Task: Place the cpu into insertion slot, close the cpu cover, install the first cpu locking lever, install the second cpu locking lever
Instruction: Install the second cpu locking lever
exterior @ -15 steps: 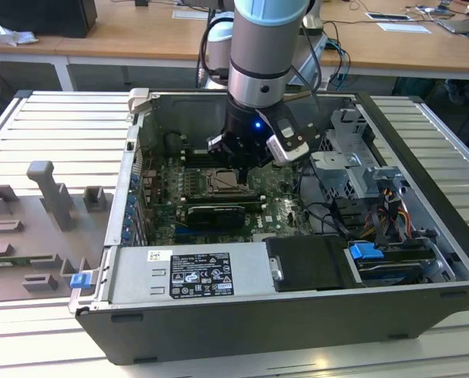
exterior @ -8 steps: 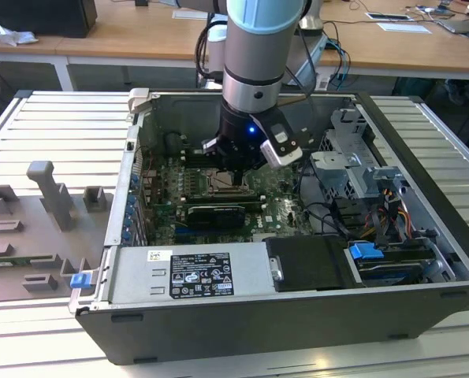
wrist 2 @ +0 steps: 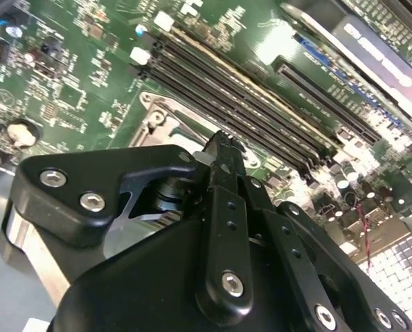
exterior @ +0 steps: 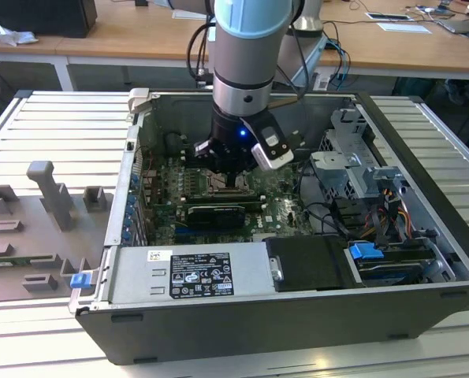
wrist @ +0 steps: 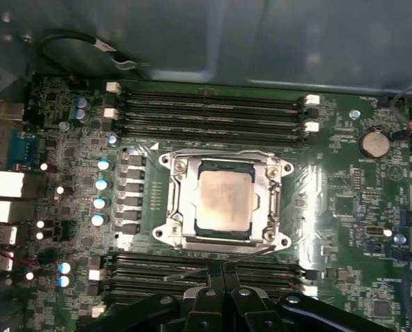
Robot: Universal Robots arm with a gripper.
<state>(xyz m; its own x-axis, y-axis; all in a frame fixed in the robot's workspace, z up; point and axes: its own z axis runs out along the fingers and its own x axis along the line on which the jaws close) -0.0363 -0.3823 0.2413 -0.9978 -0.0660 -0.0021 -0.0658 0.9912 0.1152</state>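
I see the cpu (wrist: 224, 200) seated in its socket, the cpu cover (wrist: 223, 166) closed around it. My pincer (wrist: 223, 277) hovers just beside, fingers pressed together, empty.

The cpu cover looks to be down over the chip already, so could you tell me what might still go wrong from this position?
The gripper sits at the socket's edge beside a thin locking lever; a slip could let the lever spring or scrape the motherboard. The memory slots flank the cpu cover closely, so a sideways move might knock their latches. The cpu could be stressed if the cover is not seated flat.
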